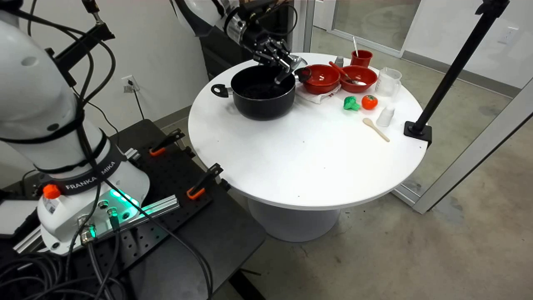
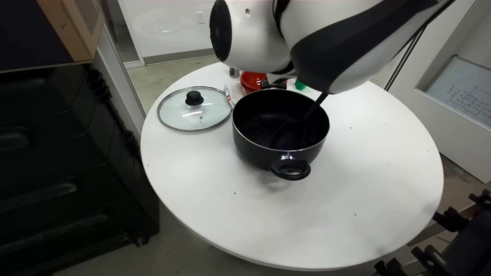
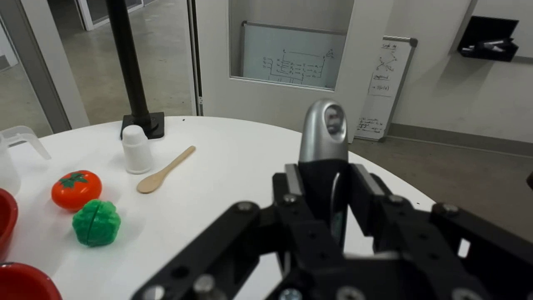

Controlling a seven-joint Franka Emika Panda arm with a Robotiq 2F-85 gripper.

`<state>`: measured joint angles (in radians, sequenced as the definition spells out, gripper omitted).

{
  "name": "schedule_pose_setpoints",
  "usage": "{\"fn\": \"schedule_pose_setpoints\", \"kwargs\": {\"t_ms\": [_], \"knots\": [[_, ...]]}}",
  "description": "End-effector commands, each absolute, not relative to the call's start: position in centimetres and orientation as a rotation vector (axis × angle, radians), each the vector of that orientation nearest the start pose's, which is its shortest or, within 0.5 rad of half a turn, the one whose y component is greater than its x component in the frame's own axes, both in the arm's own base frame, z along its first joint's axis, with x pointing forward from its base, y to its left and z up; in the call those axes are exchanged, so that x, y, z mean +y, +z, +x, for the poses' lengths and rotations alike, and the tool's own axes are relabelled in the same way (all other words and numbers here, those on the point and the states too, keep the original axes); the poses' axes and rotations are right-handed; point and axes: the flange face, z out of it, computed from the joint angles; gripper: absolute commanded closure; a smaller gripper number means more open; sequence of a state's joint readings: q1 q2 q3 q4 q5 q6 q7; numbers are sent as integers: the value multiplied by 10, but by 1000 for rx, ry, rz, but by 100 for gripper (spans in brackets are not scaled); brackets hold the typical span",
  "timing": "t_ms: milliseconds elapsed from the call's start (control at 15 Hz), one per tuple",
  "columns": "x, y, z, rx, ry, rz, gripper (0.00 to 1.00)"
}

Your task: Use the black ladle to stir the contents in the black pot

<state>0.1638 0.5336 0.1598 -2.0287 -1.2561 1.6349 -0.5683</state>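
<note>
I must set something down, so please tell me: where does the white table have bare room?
In an exterior view, the white table is bare between the black pot, wooden spoon and near edge. Another patch lies between the glass lid, pot and table edge. Crowded: around the jug and red bowls and at the pot, where the gripper holds the black ladle.

The robot's base (image 1: 83, 200) reads "FRANKA" and "MIKA"; handwriting on the whiteboard (image 3: 293, 52) is illegible.

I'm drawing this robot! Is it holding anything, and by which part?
Yes: the gripper holds the ladle by its handle, on the black part near the silver end.
</note>
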Motion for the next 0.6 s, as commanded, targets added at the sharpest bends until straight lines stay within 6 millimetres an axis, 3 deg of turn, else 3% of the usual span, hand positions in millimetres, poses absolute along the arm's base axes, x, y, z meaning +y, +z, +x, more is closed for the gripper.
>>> {"fn": "schedule_pose_setpoints", "kwargs": {"t_ms": [0,533], "knots": [[94,193,527,1478,-988,1347,92],[115,194,554,1360,-845,1502,92]]}}
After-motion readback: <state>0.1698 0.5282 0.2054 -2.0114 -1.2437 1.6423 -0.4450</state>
